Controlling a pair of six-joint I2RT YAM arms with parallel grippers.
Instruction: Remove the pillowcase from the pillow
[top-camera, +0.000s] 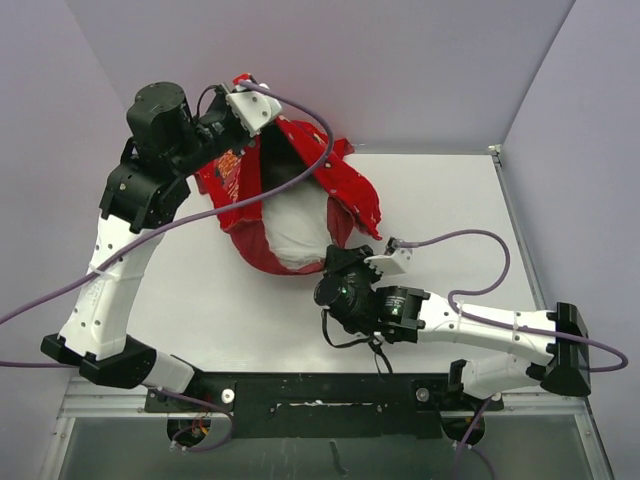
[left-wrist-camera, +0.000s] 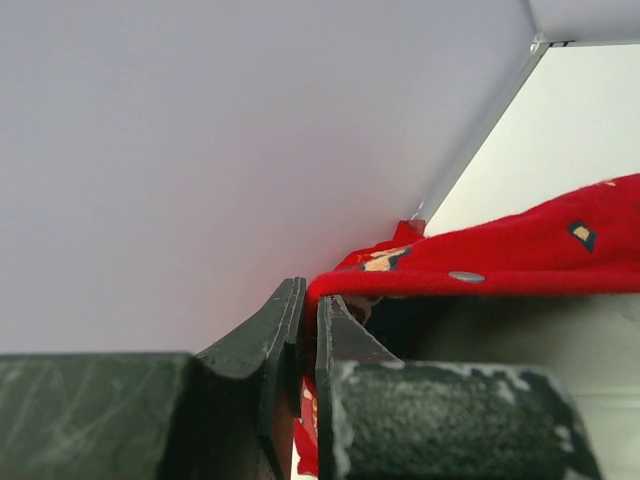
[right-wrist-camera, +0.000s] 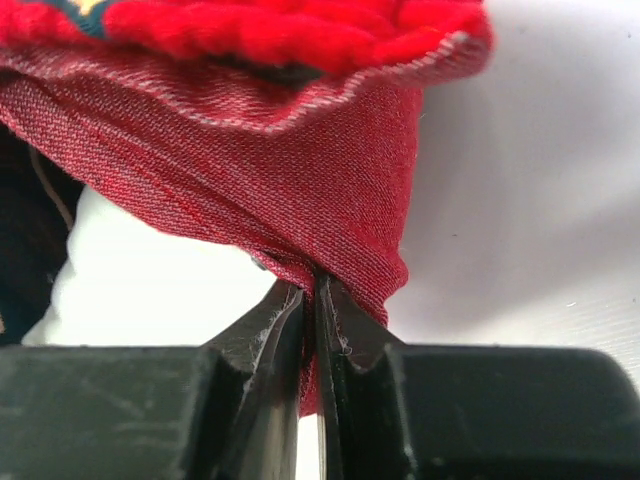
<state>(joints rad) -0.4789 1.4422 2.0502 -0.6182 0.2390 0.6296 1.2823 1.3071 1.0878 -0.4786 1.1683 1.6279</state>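
Pinching crumpled woven pillowcase (top-camera: 355, 190): L gripper (left-wrist-camera: 310, 305), R gripper (right-wrist-camera: 312, 298); pillow (top-camera: 295, 230) puffy, white.

Nothing legible is showing in any of the three views.
The pillowcase (top-camera: 345, 185) is showing only printed motifs, gold and dark patches on the red cloth. In the top view they are appearing too small and too crumpled to read as letters or numbers. In the left wrist view a small dark-and-gold diamond motif (left-wrist-camera: 583, 235) is showing on the same cloth, and it is reading as pattern, not as a character.
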